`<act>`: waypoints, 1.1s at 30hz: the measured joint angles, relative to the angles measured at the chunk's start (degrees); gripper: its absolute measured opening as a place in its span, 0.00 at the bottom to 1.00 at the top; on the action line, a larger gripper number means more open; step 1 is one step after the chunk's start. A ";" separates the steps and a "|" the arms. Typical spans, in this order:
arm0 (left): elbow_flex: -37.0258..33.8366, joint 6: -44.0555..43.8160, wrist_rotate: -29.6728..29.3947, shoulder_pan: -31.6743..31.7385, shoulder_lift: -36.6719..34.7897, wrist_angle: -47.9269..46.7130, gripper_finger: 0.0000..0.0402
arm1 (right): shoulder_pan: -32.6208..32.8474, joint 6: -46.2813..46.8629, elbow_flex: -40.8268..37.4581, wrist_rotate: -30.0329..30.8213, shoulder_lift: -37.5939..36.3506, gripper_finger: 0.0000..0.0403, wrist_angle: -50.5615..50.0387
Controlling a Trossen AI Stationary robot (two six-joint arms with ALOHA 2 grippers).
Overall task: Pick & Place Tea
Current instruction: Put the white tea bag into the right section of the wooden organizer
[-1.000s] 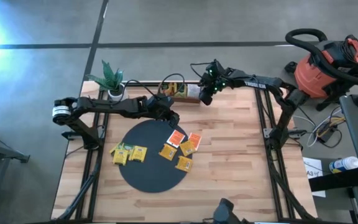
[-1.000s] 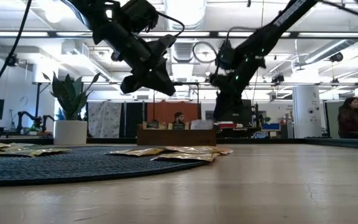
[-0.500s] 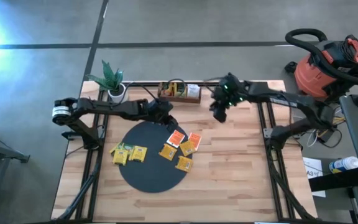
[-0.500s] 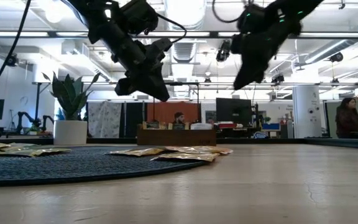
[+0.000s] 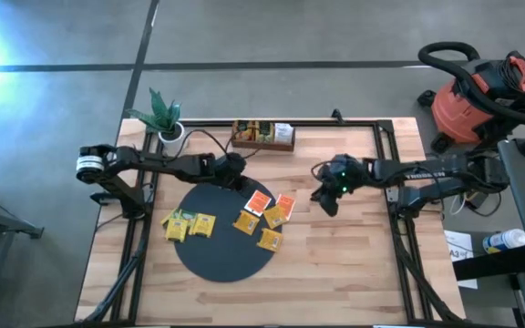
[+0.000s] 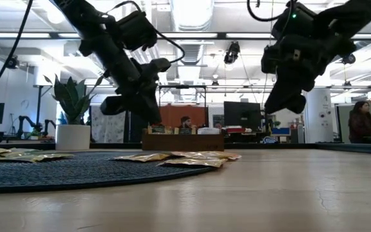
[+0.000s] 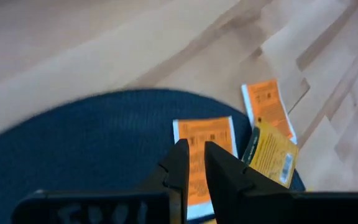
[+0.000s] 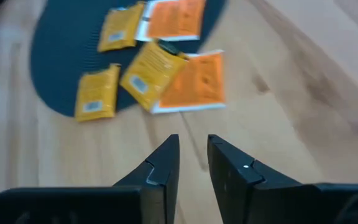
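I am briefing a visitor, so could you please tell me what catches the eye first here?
Yellow and orange tea packets lie scattered over the black round mat mid-table. Both arms reach inward, the left pincer over the mat's far edge, the right pincer over bare wood beside the packets.

Left arm stretched in from the left edge, left gripper (image 5: 236,169) in the air, angled down, fingers (image 7: 180,163) nearly together, nothing between. Right arm reaches in low from the right, right gripper (image 5: 326,202) raised, narrow gap, empty.
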 joint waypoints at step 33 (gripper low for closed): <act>-13.10 17.09 2.96 -6.76 -0.13 5.99 0.11 | 8.89 23.15 30.04 5.70 36.68 0.19 6.13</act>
